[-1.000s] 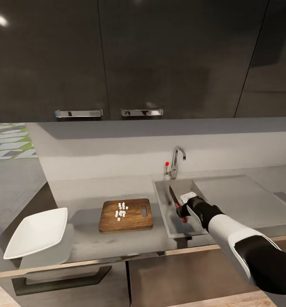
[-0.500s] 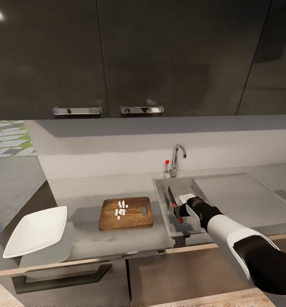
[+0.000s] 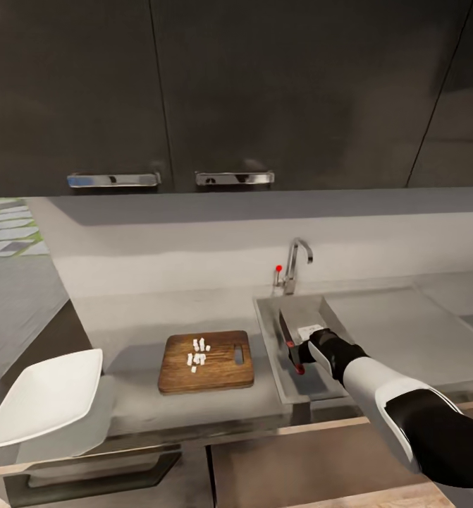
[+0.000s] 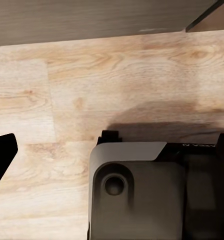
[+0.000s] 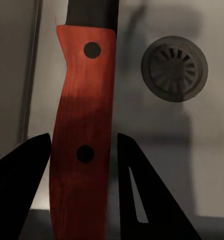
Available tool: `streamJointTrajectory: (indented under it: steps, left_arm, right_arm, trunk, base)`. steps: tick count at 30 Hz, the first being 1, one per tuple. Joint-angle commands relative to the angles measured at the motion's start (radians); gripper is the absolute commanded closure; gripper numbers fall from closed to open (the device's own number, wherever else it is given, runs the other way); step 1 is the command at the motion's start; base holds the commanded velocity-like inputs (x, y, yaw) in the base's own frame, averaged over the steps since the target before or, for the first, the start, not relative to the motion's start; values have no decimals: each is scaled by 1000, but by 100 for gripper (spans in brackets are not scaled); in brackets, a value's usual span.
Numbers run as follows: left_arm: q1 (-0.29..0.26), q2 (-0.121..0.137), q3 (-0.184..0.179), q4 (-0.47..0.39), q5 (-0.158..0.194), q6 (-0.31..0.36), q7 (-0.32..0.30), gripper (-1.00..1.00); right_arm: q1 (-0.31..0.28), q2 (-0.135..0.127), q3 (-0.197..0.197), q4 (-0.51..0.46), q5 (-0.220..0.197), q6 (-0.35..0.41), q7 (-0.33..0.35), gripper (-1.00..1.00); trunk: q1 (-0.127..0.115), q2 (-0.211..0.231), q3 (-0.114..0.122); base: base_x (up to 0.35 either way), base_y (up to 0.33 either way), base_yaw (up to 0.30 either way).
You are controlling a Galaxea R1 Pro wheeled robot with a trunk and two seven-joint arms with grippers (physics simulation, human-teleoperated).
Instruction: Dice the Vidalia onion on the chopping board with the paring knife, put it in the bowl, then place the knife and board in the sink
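Note:
My right gripper (image 3: 301,347) is shut on the paring knife (image 3: 290,339) and holds it over the sink (image 3: 268,353) basin. The dark blade points toward the tap (image 3: 293,264). In the right wrist view the red handle (image 5: 84,125) sits between the two black fingers (image 5: 22,192), with the round drain (image 5: 174,67) to the right. Several small white pieces of diced onion (image 3: 197,353) lie on the brown chopping board (image 3: 218,370), left of the basin on the countertop (image 3: 151,310). The white bowl (image 3: 46,395) stands on the counter, near its left end. My left gripper (image 4: 112,150) is open, hanging over wooden floor.
Dark wall cabinets (image 3: 236,92) with chrome handles hang above the counter. The flat drainer (image 3: 405,331) lies right of the basin. Drawer fronts (image 3: 285,458) run below the counter edge. The robot's dark base (image 4: 142,195) shows below the left gripper.
The whole view has shifted a little, so the camera moved. The right gripper still holds the knife over the basin, at about the same spot.

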Motion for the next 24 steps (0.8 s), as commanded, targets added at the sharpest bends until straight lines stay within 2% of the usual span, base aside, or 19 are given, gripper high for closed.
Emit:
streamJointTrajectory:
  steps: [1, 10, 15, 20, 21, 24]
  left_arm:
    - [-2, 0, -3, 5, 6, -7, 1, -100]
    - [-2, 1, -3, 5, 6, -8, 1, -100]
    - [-2, 1, -3, 5, 6, -8, 1, -100]
    - [-2, 1, -3, 5, 6, -7, 0, -100]
    - [-2, 1, -3, 5, 6, -7, 0, -100]
    - [-2, 1, -3, 5, 6, -7, 1, -100]
  right_arm:
    - [-1, -1, 8, 2, -9, 5, 0, 100]
    - [-1, 3, 8, 33, -9, 3, 0, 100]
    - [-1, 17, 8, 36, -9, 3, 0, 100]
    - [-1, 19, 8, 36, -9, 2, 0, 100]
    - [-1, 19, 8, 36, -9, 2, 0, -100]
    - [-1, 20, 8, 36, -9, 0, 0, -100]
  trunk:
    - [1, -2, -4]
    - [1, -2, -18]
    - [1, -2, -26]
    - [1, -2, -32]
    - [1, -2, -32]
    - [1, -2, -32]
  base:
    - [11, 0, 0]
    - [72, 0, 0]
    - [6, 0, 0]
    - [0, 0, 0]
    - [0, 0, 0]
    - [0, 0, 0]
